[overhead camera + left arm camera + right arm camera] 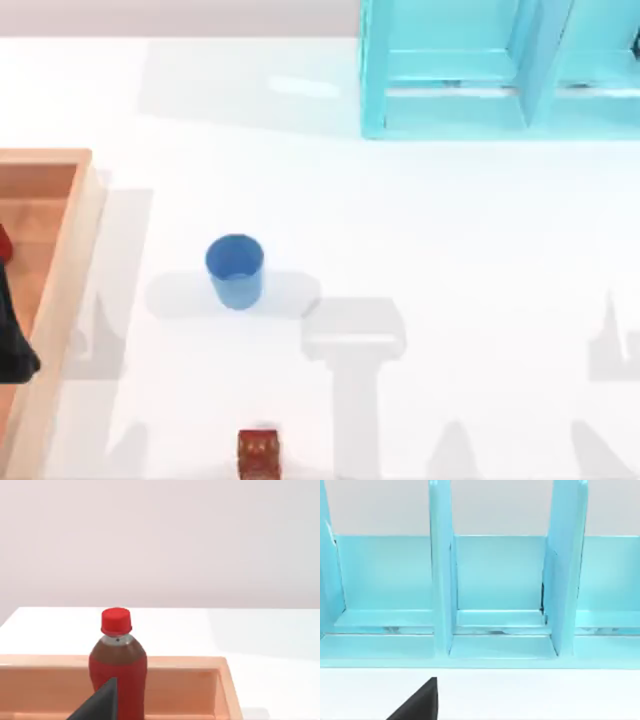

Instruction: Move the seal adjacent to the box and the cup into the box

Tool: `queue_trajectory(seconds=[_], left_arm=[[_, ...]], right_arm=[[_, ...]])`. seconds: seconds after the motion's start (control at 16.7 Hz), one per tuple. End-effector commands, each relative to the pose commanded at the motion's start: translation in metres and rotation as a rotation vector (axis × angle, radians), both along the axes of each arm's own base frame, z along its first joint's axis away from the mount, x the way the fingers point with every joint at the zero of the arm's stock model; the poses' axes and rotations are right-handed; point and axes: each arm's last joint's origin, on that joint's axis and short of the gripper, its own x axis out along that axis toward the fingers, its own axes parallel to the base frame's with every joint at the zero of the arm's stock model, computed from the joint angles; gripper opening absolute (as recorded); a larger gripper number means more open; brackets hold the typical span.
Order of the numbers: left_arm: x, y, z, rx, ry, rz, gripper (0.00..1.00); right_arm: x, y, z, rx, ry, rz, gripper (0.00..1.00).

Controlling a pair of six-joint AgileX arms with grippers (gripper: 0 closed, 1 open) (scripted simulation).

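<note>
at the bench's left edge sits the box, a red-capped bottle upright inside it; the left pincer hangs over it, its opening cannot be told. the cup stands right of the box, well apart. the seal lies at the near edge. a cyan shelf stands far right.

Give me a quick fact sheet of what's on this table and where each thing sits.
cup: blue, upright on the table, right of the box, outside it
seal: reddish-brown, at the near edge, apart from the cup
box: orange-tan wooden tray at the left side
bottle: red-capped, dark drink, standing inside the box
shelf: cyan cabinet at the far right
task progress: cup and seal not yet moved
</note>
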Motion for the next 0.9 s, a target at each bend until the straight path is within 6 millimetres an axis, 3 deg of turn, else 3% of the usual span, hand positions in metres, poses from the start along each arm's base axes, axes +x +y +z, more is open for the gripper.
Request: queue_trajectory(seconds=[0.18, 0.42, 0.66, 0.9], left_arm=[[0.000, -0.001, 0.002, -0.009, 0.011, -0.011, 1.00], [0.003, -0.013, 0.020, -0.103, 0.159, -0.113, 1.00], [0.018, -0.036, 0.045, -0.214, 0.483, -0.221, 1.00], [0.044, -0.078, 0.058, -0.239, 0.904, -0.251, 1.00]], right_arm=[[0.000, 0.000, 0.000, 0.000, 0.000, 0.000, 1.00], [0.000, 0.000, 0.000, 0.000, 0.000, 0.000, 1.00], [0.000, 0.000, 0.000, 0.000, 0.000, 0.000, 1.00], [0.000, 0.000, 0.000, 0.000, 0.000, 0.000, 1.00]])
